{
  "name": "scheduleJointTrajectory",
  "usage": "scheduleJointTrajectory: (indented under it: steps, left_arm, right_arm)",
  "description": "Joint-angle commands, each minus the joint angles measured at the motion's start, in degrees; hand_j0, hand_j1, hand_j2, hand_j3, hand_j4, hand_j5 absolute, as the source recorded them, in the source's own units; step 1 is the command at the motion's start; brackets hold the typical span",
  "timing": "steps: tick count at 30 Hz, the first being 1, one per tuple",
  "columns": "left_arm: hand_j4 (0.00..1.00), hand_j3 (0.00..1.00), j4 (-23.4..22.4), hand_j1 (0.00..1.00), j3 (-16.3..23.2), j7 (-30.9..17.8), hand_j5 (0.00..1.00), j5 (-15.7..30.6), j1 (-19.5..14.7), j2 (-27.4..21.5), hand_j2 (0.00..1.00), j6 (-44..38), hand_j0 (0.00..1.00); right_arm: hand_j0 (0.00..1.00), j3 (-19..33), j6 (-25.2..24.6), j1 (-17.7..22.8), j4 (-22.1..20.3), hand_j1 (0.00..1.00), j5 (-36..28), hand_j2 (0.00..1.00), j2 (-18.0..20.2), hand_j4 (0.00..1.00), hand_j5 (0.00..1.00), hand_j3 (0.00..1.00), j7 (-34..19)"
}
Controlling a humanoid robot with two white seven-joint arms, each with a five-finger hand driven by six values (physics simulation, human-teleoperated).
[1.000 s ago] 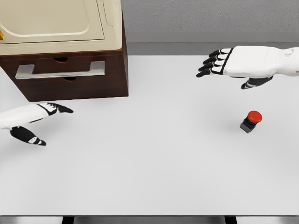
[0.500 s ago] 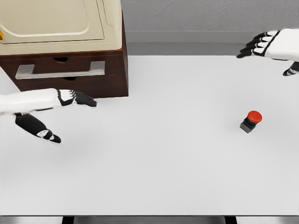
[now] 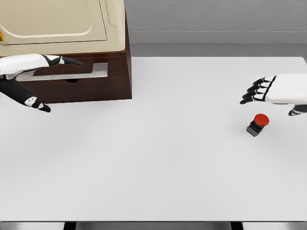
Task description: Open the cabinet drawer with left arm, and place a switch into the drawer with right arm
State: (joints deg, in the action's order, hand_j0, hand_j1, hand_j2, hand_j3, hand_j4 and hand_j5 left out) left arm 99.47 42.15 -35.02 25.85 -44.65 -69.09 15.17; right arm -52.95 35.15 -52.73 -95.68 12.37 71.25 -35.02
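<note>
Switch (image 3: pixel 257 124), the red-capped push button on a dark square base, is seen standing upright on the white counter (image 3: pixel 158 158) toward its right side, well apart from the cabinet. At the far left, the left hand (image 3: pixel 33 64) is shown in front of the cabinet's face, its white forearm entering from the left edge; the black-tipped fingers (image 3: pixel 67 61) are extended toward the right and lie across the upper drawer front, just above the long silver handle (image 3: pixel 84 72), while the thumb (image 3: pixel 33 102) is spread downward and away, so the hand is splayed and nothing is grasped. Whether the fingertips touch the wood cannot be told. The dark brown cabinet (image 3: pixel 117 81) is placed at the counter's rear left corner, with its drawer (image 3: pixel 81 91) closed flush, and a cream-coloured appliance (image 3: pixel 62 24) is carried on its top. At the right, the right hand (image 3: pixel 268 91) is held just above and slightly behind the switch, near it but apart from it, with the fingers pointed left, loosely spread and empty. A grey wall (image 3: pixel 216 17) is seen behind the counter.
</note>
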Motion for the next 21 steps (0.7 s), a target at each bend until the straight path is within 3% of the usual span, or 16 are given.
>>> scheduleJointTrajectory:
  steps: [1, 7, 11, 21]
  left_arm:
    - [1.00, 1.00, -0.86, 1.00, -0.05, 0.02, 1.00, -1.07, 0.00, 0.80, 1.00, -4.88, 1.00]
    - [1.00, 1.00, -1.56, 1.00, 0.13, 0.02, 1.00, -5.99, -0.18, 4.40, 1.00, -14.37, 1.00]
    - [1.00, 1.00, -2.96, 1.00, 1.89, 0.02, 1.00, -7.04, -0.26, 5.45, 1.00, -14.81, 1.00]
    - [1.00, 1.00, -5.69, 1.00, 1.97, 0.02, 1.00, -7.92, -0.53, 6.95, 1.00, -16.75, 1.00]
  right_arm:
    - [1.00, -0.22, -0.15, 0.09, -0.56, 1.00, -0.07, 1.00, 0.20, 1.00, 1.00, 1.00, 0.02]
    - [1.00, -0.75, -0.15, 1.67, -0.13, 1.00, 2.57, 1.00, -1.38, 1.00, 1.00, 1.00, 0.02]
    - [1.00, -0.93, -0.15, 2.11, 0.05, 1.00, 4.15, 1.00, -1.99, 1.00, 1.00, 1.00, 0.02]
    - [1.00, -2.33, -0.15, 2.72, 5.76, 1.00, 7.22, 1.00, -6.65, 1.00, 1.00, 1.00, 0.02]
